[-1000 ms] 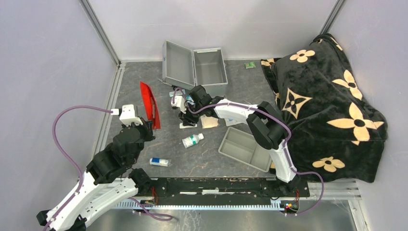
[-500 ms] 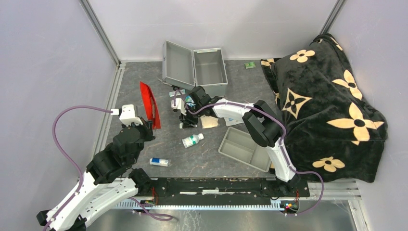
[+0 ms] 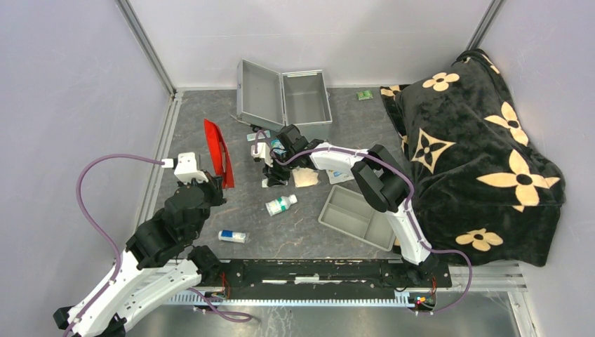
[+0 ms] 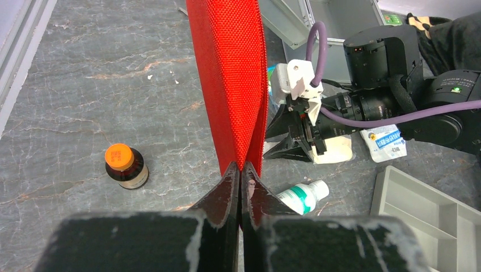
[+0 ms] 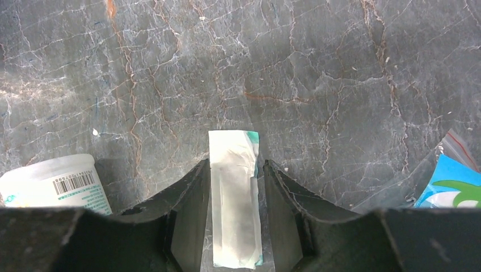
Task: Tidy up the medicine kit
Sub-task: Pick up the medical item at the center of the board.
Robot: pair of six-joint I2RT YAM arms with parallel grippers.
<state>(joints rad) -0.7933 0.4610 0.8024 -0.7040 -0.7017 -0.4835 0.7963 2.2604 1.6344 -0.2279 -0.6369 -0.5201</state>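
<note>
The medicine kit (image 3: pixel 283 98) stands open at the back of the table, its lid laid to the left; its grey wall also shows in the left wrist view (image 4: pixel 340 22). My left gripper (image 4: pixel 241 170) is shut on the lower edge of the red pouch (image 4: pixel 232 73), which stands on edge (image 3: pixel 219 153). My right gripper (image 3: pixel 270 172) points down in front of the kit. Its jaws (image 5: pixel 235 163) stand open on either side of a flat white packet (image 5: pixel 233 198) lying on the table. The left finger is against the packet; a narrow gap shows on the right.
A white bottle with a green label (image 3: pixel 281 205) lies near the middle. A grey divided tray (image 3: pixel 358 216) sits to the right, beside a black flowered blanket (image 3: pixel 477 140). A brown bottle with an orange cap (image 4: pixel 126 166) and a blue sachet (image 5: pixel 451 181) lie close by.
The right arm has come down slightly, gripper still low over the packet. The left arm and the red pouch have not moved.
</note>
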